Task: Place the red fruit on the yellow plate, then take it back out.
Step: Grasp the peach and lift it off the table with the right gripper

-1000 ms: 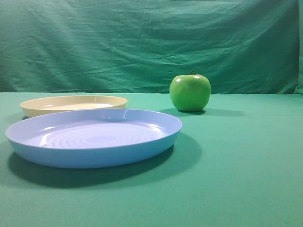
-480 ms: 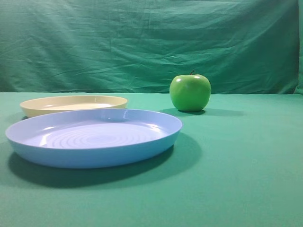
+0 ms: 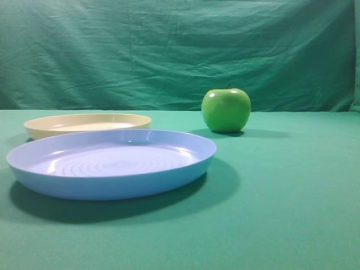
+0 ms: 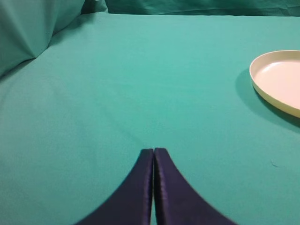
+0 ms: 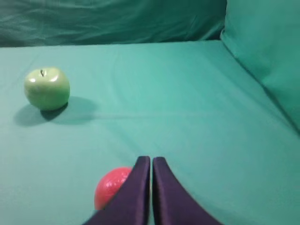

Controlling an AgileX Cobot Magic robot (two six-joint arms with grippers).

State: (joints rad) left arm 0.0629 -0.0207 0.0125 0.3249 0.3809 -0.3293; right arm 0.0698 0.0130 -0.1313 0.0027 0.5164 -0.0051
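Observation:
The red fruit (image 5: pixel 109 188) lies on the green cloth, low in the right wrist view, partly hidden behind my right gripper (image 5: pixel 151 160), which is shut and empty just right of it. The fruit does not show in the exterior view. The yellow plate (image 3: pixel 87 125) stands empty at the back left, behind the blue plate; its rim also shows at the right edge of the left wrist view (image 4: pixel 272 89). My left gripper (image 4: pixel 153 151) is shut over bare cloth, well left of that plate. Neither gripper shows in the exterior view.
A larger light blue plate (image 3: pixel 112 169) stands in front of the yellow one. A shiny green apple (image 3: pixel 226 109) sits at the back centre, and in the right wrist view the apple (image 5: pixel 47 87) is far left. Green cloth covers the table and hangs behind it.

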